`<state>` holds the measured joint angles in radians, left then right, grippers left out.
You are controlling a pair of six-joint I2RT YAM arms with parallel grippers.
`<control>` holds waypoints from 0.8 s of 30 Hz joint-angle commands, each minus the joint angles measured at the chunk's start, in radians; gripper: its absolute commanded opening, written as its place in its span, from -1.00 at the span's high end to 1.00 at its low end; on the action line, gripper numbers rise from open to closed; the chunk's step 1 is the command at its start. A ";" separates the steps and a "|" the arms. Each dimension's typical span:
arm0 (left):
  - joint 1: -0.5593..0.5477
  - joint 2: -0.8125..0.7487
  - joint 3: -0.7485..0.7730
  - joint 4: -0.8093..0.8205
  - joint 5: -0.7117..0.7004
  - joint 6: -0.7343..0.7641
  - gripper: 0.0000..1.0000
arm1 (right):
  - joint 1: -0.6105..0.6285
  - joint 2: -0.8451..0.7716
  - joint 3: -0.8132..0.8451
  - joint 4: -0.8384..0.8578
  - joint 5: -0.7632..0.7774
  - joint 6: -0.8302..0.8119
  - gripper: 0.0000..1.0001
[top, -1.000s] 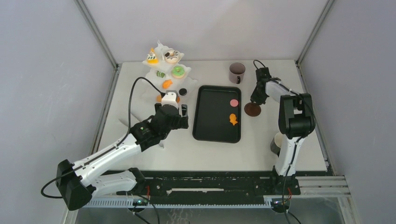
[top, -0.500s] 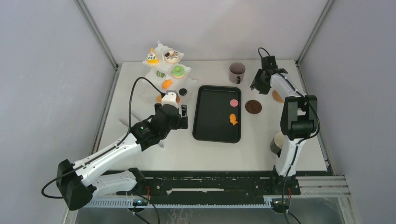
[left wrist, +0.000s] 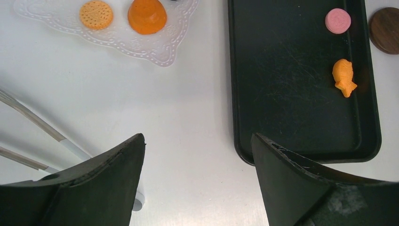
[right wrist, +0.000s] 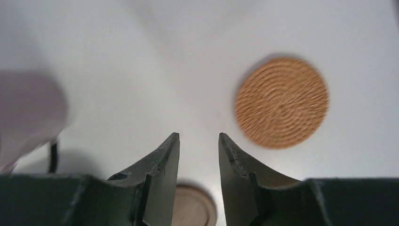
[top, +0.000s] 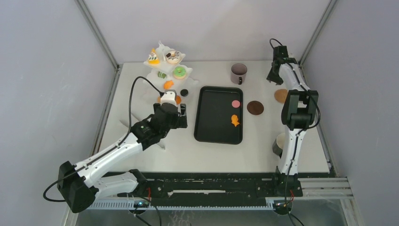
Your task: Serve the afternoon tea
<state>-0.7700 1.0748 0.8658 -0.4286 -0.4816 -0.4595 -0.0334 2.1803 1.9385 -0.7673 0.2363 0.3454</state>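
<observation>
Clock refs: top view, 12 = far edge of the surface.

Left end effector: fingers spread wide, nothing between them. It hangs over bare surface at 9 o'clock of the black tray, just off its rim.

Right end effector: jaws parted by a narrow gap, nothing pinched. It's at 2 o'clock of the tray, near the far right corner. Tan woven disc lies flat at its 5 o'clock, close but not touching.

Dark brown disc: flat on the surface at 3 o'clock of the tray, just beside the rim.

On the tray, right half: pink round pastry and orange fish pastry. The fish is at 6 o'clock of the pink one, and they lie apart.

White tiered stand is at 11 o'clock of the tray.
- Top tier: yellow cake and pale doughnut.
- Tier below: green doughnut.
- Bottom plate: orange cookie and orange moulded pastry, side by side.

Mugs:
- First mug is on the surface at 1 o'clock of the tray, dark mauve-brown inside visible.
- Second mug is at 4 o'clock, partly hidden behind the right arm's lower link.
</observation>
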 commanded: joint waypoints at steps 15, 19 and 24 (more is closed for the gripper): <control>0.063 -0.023 0.012 0.040 0.044 0.046 -0.75 | -0.153 0.004 -0.219 -0.038 -0.063 0.020 0.14; 0.065 -0.035 0.005 0.036 0.049 0.052 -0.75 | -0.180 -0.064 -0.347 0.001 -0.075 0.038 0.16; 0.069 -0.042 -0.008 0.037 0.059 0.053 -0.75 | -0.197 -0.172 -0.441 0.031 -0.092 0.038 0.14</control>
<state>-0.7097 1.0622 0.8631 -0.4282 -0.4381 -0.4328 -0.2108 2.0739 1.5425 -0.7269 0.1612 0.3698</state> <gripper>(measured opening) 0.874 0.426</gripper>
